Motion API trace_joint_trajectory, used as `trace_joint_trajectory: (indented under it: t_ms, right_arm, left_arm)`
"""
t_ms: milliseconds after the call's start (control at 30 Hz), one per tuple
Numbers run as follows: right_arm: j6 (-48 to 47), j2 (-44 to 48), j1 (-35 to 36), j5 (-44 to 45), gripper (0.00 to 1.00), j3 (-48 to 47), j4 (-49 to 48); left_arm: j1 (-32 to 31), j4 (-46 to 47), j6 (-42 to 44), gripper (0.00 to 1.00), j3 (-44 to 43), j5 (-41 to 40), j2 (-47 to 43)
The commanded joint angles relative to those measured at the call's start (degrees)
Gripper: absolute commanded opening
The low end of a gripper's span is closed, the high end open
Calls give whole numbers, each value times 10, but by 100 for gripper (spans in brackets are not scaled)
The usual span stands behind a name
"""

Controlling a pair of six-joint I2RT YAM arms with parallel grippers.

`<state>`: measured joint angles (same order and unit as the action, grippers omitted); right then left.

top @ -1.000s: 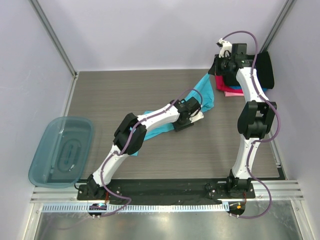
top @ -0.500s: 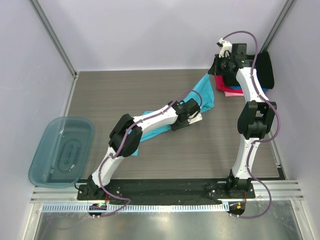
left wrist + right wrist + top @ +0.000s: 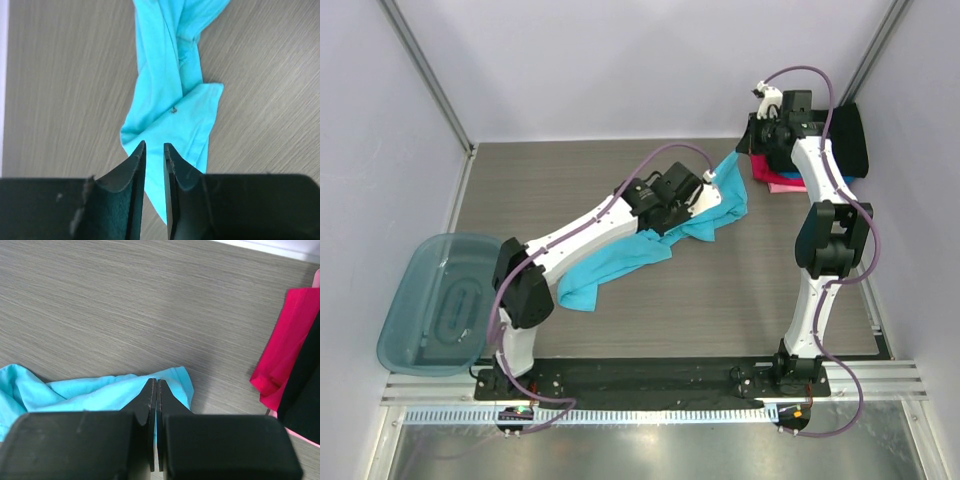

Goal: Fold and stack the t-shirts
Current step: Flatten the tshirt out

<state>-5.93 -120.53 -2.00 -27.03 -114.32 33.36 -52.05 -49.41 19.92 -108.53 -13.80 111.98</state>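
A bright turquoise t-shirt (image 3: 620,262) lies crumpled in a long diagonal band across the table, from near left to far right. It also shows in the left wrist view (image 3: 170,75) and the right wrist view (image 3: 90,392). My left gripper (image 3: 715,200) hovers over its far part, with the jaws (image 3: 154,145) a narrow gap apart and nothing between them. My right gripper (image 3: 757,150) is shut (image 3: 155,381) at the shirt's far corner and seems to pinch its edge. Folded magenta (image 3: 285,350) and black (image 3: 305,385) shirts lie stacked to the right.
A translucent blue-grey bin (image 3: 440,300) stands at the table's near left edge. The folded stack (image 3: 782,183) sits at the far right corner beside a black cloth (image 3: 850,140). Walls close the table on the left, back and right.
My left arm has lifted, and its gripper has risen nearly straight up off the shirt. More of the turquoise shirt now shows. The right arm has stayed put.
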Motion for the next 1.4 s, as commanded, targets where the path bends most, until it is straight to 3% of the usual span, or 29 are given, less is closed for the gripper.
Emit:
trace_joint_trajectory:
  t_ms: [0, 167, 367, 500, 633, 933, 1367]
  right_arm:
    - [-6, 42, -3, 5, 1, 6, -18]
    - [-4, 33, -4, 5, 1, -2, -18]
    - [-1, 31, -6, 0, 1, -4, -17]
    - [0, 30, -10, -3, 1, -4, -15]
    - [0, 30, -12, -2, 1, -1, -15]
    - [-5, 34, -12, 3, 1, 11, -16]
    - [-12, 35, -12, 5, 1, 28, -15]
  left_arm:
    - [-4, -16, -10, 22, 37, 46, 29]
    - [-20, -43, -42, 20, -13, 77, 115]
    - [-22, -50, -47, 26, -87, 70, 179]
    - [-22, -53, -48, 24, -91, 76, 198]
    - [-21, -48, -51, 31, -86, 65, 211]
    - [-13, -30, -54, 34, -97, 61, 251]
    - [6, -48, -66, 33, -148, 61, 256]
